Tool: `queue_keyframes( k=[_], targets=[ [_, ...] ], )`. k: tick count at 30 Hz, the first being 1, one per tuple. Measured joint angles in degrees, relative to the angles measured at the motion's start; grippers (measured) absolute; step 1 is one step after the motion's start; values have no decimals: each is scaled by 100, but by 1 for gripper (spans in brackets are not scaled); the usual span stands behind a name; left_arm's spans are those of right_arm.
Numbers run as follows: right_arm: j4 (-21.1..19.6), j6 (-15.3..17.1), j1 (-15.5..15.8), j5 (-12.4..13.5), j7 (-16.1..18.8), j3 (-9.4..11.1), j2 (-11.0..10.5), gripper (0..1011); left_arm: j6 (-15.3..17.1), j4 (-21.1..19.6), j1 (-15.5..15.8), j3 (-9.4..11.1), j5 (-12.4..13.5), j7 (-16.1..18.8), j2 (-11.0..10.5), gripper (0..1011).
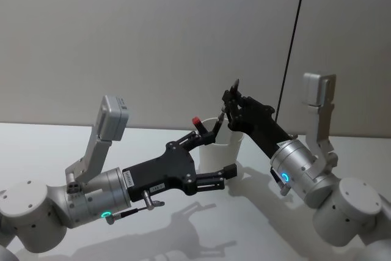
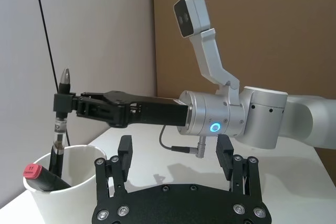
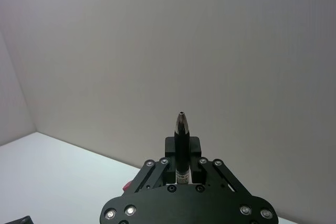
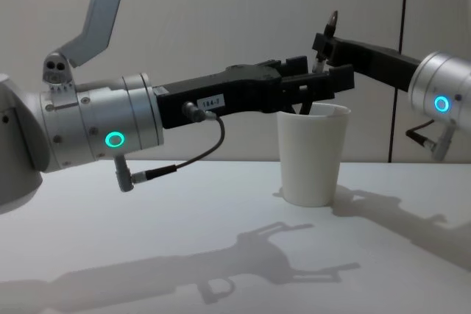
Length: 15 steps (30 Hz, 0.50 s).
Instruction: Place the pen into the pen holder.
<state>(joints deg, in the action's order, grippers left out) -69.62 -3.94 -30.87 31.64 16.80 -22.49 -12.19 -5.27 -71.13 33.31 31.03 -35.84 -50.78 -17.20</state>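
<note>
Gripping pen [image 2: 61, 124], right claw [image 2: 62, 102] above pen holder [image 2: 68, 190]

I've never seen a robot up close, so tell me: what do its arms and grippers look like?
Both arms are rounded silver-grey metal cylinders, each with a glowing cyan ring light. The left gripper and right gripper are matte black, with flat linkage plates dotted with silver screws. A thin dark cable loops under the left wrist, which bears a small white label.

Right tool [image 2: 62, 103] clamped shut and raised; left tool [image 1: 215, 158] spread wide.
</note>
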Motion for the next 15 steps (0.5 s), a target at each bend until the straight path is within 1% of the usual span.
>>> queue_keyframes(
  k=[1,2,4,5,7,9,12,13,14,15],
  targets=[
    [34,-4,-20,-23,-3,-12,12,143,0,0,0,0,0,0,0,1000],
    [51,-7,-30,-35,-5,-19,19,186,0,0,0,0,0,0,0,999],
    [80,-14,-46,-55,-8,-31,29,213,0,0,0,0,0,0,0,1000],
    [110,-18,-61,-75,-11,-43,40,277,0,0,0,0,0,0,0,1000],
    [149,-22,-81,-95,-15,-57,53,316,0,0,0,0,0,0,0,1000],
    [172,-25,-92,-111,-17,-67,59,396,0,0,0,0,0,0,0,1000],
    [205,-31,-111,-129,-22,-80,72,455,0,0,0,0,0,0,1,1000],
    [214,-33,-115,-134,-23,-83,74,516,0,0,0,0,0,0,0,1000],
    [220,-34,-119,-139,-23,-87,76,536,0,0,0,0,0,0,1,1000],
    [233,-37,-128,-148,-25,-92,80,597,0,0,0,0,0,0,0,999]
  ],
)
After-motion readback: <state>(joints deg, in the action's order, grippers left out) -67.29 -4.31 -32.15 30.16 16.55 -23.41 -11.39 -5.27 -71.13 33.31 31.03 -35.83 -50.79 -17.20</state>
